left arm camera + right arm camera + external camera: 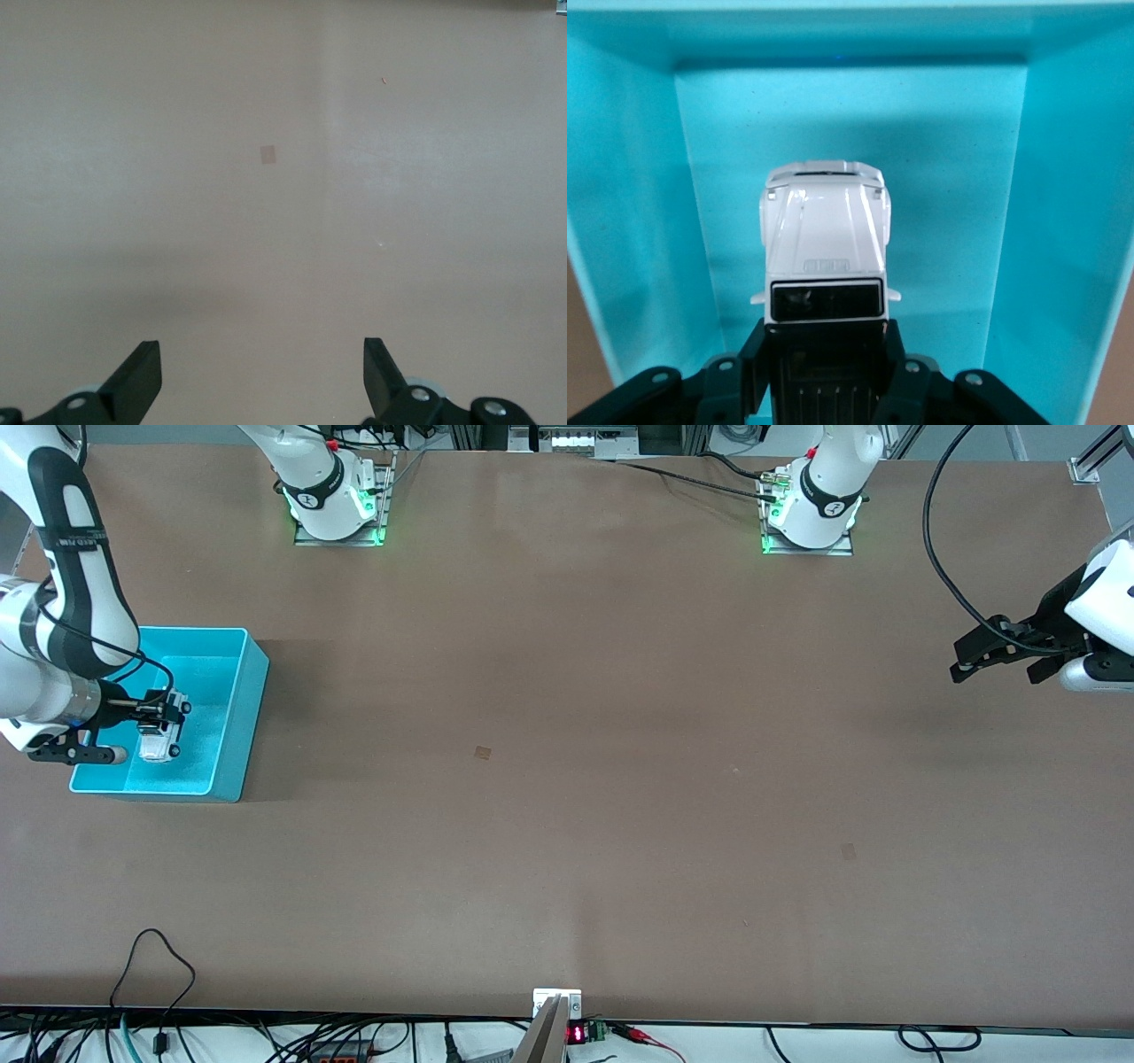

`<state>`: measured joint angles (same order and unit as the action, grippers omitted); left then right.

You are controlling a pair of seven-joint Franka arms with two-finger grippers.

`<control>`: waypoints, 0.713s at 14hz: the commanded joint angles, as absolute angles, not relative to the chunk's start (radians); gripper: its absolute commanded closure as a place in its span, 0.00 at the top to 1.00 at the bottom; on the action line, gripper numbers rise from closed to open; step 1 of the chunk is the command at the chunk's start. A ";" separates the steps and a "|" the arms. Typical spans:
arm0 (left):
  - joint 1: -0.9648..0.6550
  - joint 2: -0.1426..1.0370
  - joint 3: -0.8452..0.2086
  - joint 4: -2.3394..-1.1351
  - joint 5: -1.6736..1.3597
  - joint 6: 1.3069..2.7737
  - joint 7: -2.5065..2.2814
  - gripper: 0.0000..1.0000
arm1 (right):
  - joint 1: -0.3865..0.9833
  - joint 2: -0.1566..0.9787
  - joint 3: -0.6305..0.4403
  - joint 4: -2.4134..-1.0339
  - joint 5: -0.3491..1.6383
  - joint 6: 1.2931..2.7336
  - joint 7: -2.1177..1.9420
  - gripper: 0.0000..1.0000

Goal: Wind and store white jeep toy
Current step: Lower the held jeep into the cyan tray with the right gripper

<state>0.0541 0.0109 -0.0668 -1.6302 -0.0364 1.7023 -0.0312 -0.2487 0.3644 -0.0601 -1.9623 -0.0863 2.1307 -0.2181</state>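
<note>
The right gripper [164, 717] pinches the white jeep toy [163, 737] inside the cyan bin [239, 717], needing only release, while the left gripper [961, 666] waits spread.

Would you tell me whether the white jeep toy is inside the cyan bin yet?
Inside: the right gripper, shut on the white jeep toy, holds it within the cyan bin walls. Whether it touches the floor, cannot tell.
</note>
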 commanded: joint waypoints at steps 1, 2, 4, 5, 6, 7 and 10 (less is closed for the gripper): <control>0.061 -0.028 -0.069 -1.671 -0.046 1.715 -0.023 1.00 | -0.276 0.388 -0.037 -1.957 -0.106 2.151 -0.239 0.06; 0.063 -0.029 -0.069 -1.671 -0.045 1.712 -0.021 1.00 | -0.278 0.400 -0.037 -1.957 -0.106 2.155 -0.239 0.06; 0.063 -0.031 -0.067 -1.667 -0.044 1.692 -0.023 1.00 | -0.284 0.420 -0.037 -1.959 -0.106 2.175 -0.239 0.06; 0.063 -0.037 -0.067 -1.667 -0.044 1.689 -0.021 1.00 | -0.284 0.426 -0.037 -1.959 -0.107 2.178 -0.239 0.06; 0.063 -0.037 -0.067 -1.667 -0.044 1.689 -0.021 1.00 | -0.284 0.440 -0.035 -1.959 -0.107 2.190 -0.239 0.06; 0.063 -0.038 -0.066 -1.667 -0.043 1.689 -0.021 1.00 | -0.284 0.448 -0.032 -1.959 -0.107 2.203 -0.238 0.06; 0.063 -0.037 -0.066 -1.667 -0.041 1.689 -0.021 1.00 | -0.285 0.465 -0.031 -1.959 -0.107 2.218 -0.236 0.07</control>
<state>0.0551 -0.0088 -0.0657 -1.6423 -0.0364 1.6924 -0.0312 -0.2604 0.4611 -0.0527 -1.9621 -0.0884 2.2035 -0.2255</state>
